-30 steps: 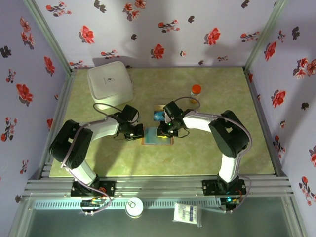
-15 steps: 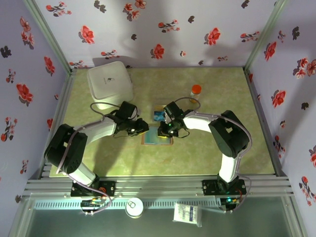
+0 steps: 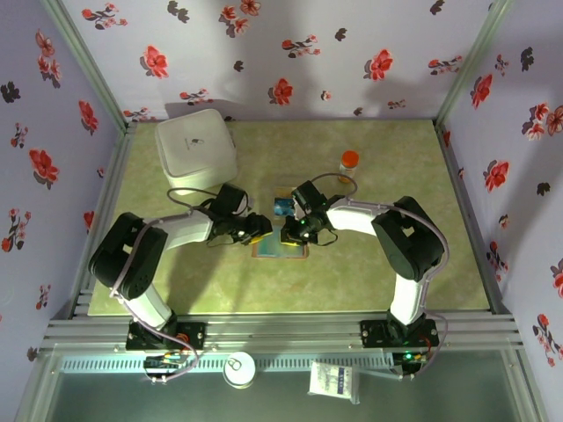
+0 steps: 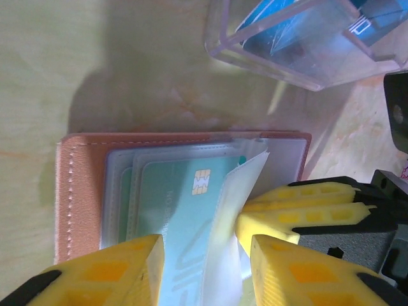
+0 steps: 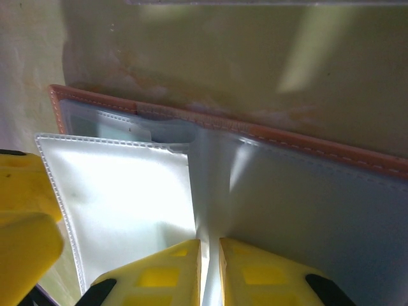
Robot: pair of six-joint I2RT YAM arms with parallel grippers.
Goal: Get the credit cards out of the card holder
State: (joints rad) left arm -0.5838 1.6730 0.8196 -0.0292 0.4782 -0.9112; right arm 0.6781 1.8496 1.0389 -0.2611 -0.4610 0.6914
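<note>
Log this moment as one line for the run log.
left gripper: open over green card | green card: in wallet | right gripper: pinching clear flap

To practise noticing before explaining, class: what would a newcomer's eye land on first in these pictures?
Both arms meet at mid-table over the open tan card holder, where a teal-green card with a gold chip shows through plastic. The right gripper pinches a lifted clear sleeve of the holder, while the left gripper stands open over the card. At the table's far left sits a big white container.
</note>
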